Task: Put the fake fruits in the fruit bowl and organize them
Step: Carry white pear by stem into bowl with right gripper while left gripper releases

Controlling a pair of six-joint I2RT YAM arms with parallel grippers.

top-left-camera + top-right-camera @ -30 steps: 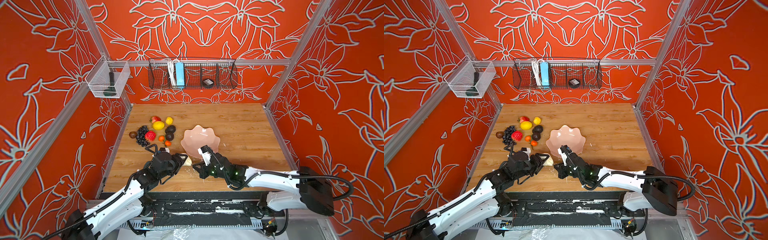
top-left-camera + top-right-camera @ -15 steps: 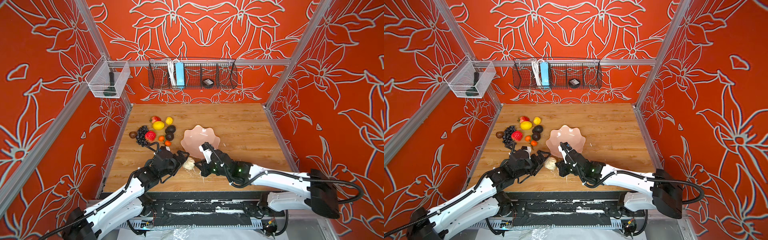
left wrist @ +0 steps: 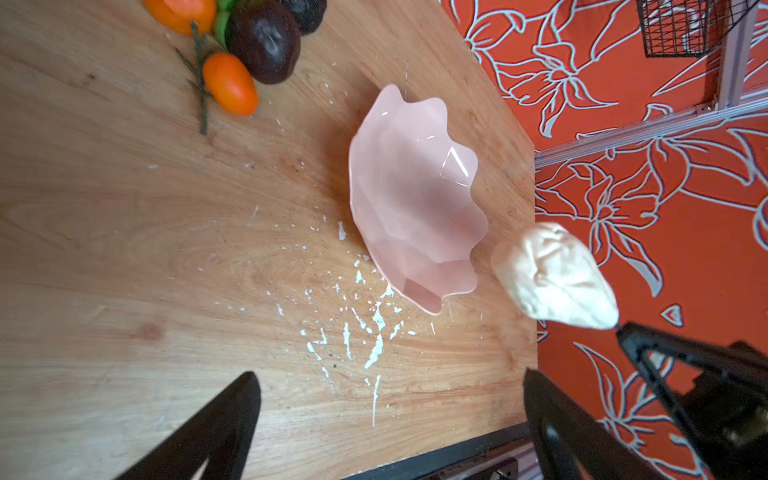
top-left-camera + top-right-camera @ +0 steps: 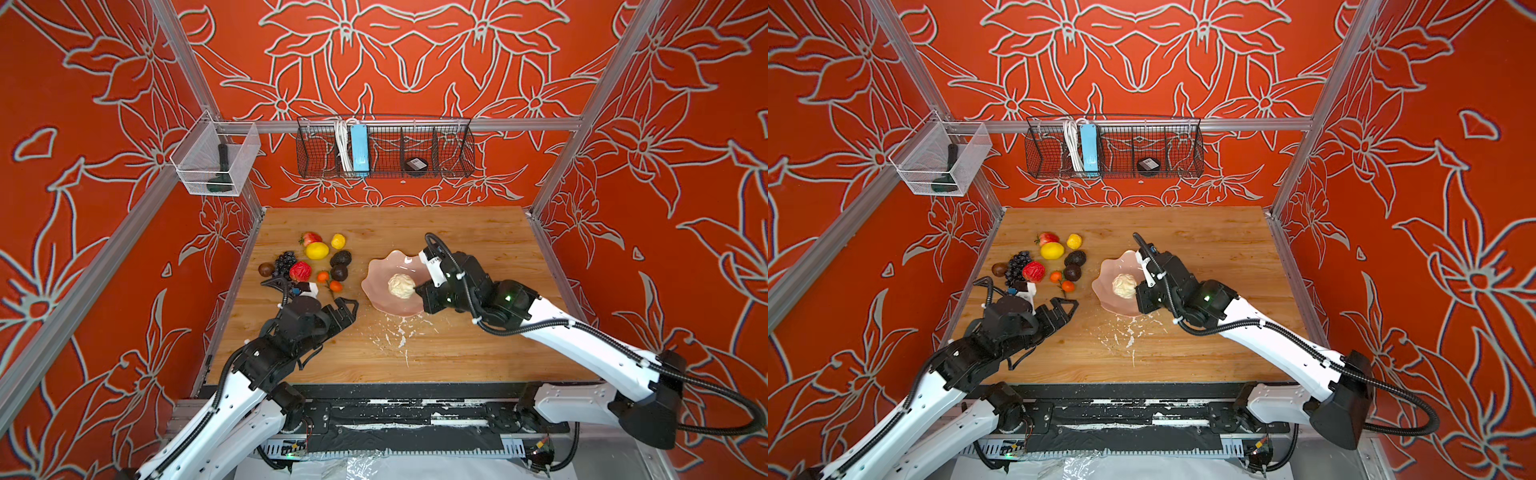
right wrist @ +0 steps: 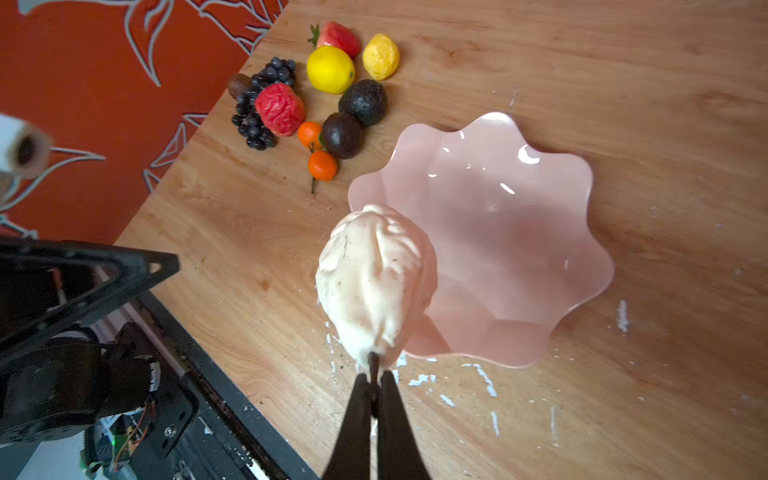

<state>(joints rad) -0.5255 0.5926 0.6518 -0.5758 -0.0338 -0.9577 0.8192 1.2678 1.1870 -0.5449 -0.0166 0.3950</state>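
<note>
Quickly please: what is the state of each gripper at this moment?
Left gripper: open, holding nothing.
Right gripper: shut on the stem of the crumpled cream-white plastic fruit.
</note>
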